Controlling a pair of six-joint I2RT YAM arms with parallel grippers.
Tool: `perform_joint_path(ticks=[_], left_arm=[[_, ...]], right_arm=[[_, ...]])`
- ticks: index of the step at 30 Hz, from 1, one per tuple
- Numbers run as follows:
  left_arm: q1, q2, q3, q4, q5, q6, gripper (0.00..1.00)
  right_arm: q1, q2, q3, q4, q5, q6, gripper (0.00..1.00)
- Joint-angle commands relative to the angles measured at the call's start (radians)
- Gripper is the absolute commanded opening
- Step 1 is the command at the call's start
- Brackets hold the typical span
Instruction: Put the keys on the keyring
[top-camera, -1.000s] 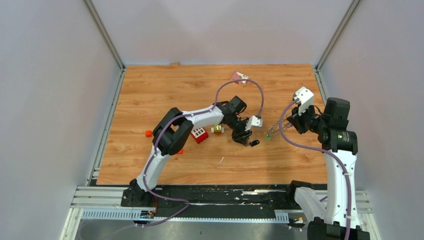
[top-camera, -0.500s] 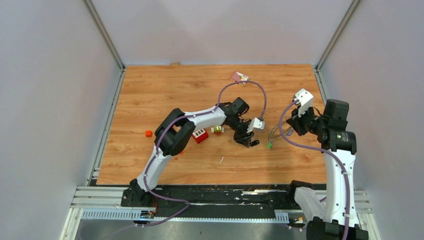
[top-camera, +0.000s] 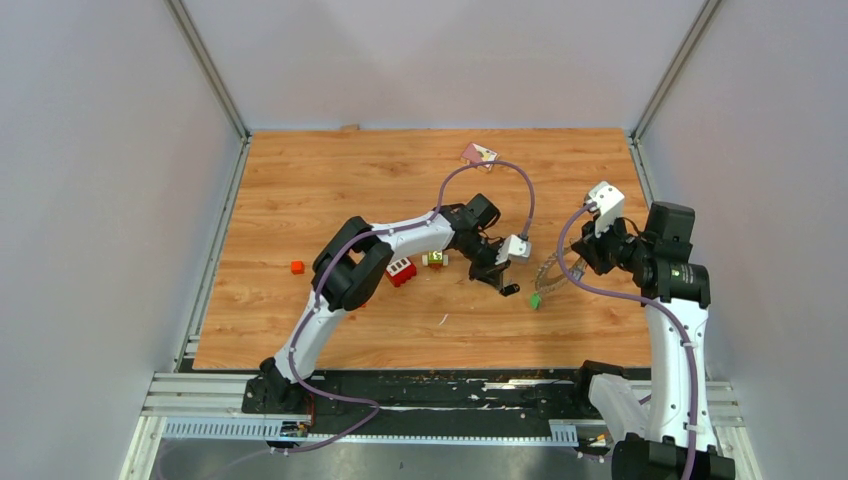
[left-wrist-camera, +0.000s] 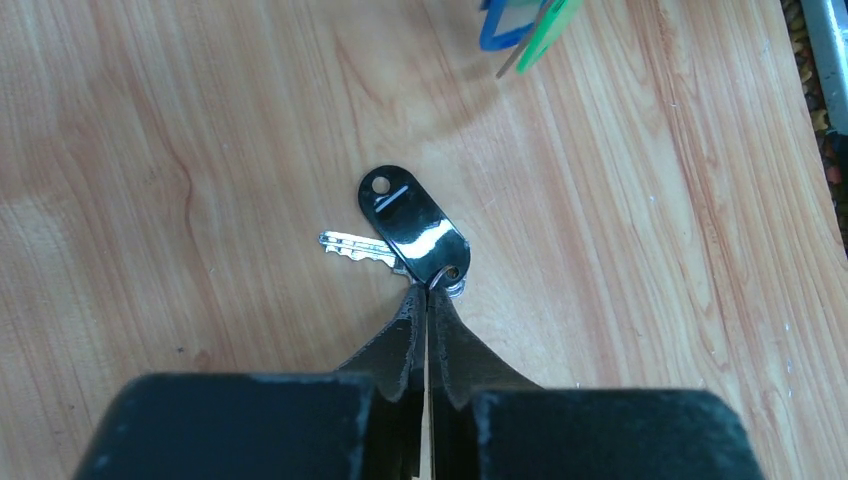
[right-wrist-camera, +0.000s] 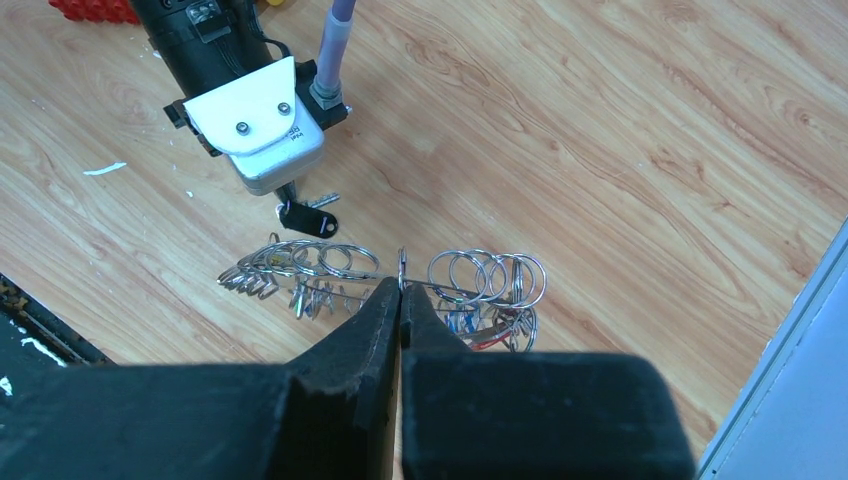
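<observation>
Since a second ago the left gripper (left-wrist-camera: 427, 292) has closed from half open to a tight pinch, and the right arm has carried its load a little lower, so the green plastic key head (top-camera: 536, 300) hanging from it now sits nearer the table's front edge. The left claw's two black fingers (left-wrist-camera: 400, 335) meet on the small split ring at the end of the black plastic-headed silver key (left-wrist-camera: 412, 225), which lies flat on the wooden table (top-camera: 330, 190) to the right of the red studded toy brick (top-camera: 400, 270), its toothed blade pointing away from the brick. The right gripper (right-wrist-camera: 400, 290) is likewise narrowed to nothing, clamped on the wire of the large thin metal keyring (right-wrist-camera: 330, 262), held well above the table farther right of the brick, beyond the black key and not touching it. That keyring carries a row of small silver split rings and many hanging keys, with green, blue and red heads among them. A small red cube (top-camera: 296, 267) lies well to the left of the brick, and a small yellow-green toy (top-camera: 434, 259) sits just beside its right.
</observation>
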Motion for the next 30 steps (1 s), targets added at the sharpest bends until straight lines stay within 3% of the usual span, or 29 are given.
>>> perform_joint_path(ticks=[1,12,22,30], left_arm=[[-0.009,-0.019,0.028,-0.051,-0.004,0.009,0.00],[-0.007,-0.257,-0.187,0.028,-0.060,-0.027,0.00],[0.023,-0.542,-0.454,0.212,-0.137,-0.112,0.00],[0.023,-0.638,-0.653,0.368,-0.287,-0.129,0.00]], right_arm=[[-0.009,-0.014,-0.003,0.043,-0.043,-0.016,0.00],[-0.009,-0.009,-0.025,0.037,-0.102,-0.052,0.00],[0.027,0.020,-0.047,0.047,-0.226,-0.090,0.00],[0.049,0.020,-0.072,0.105,-0.248,-0.064,0.00]])
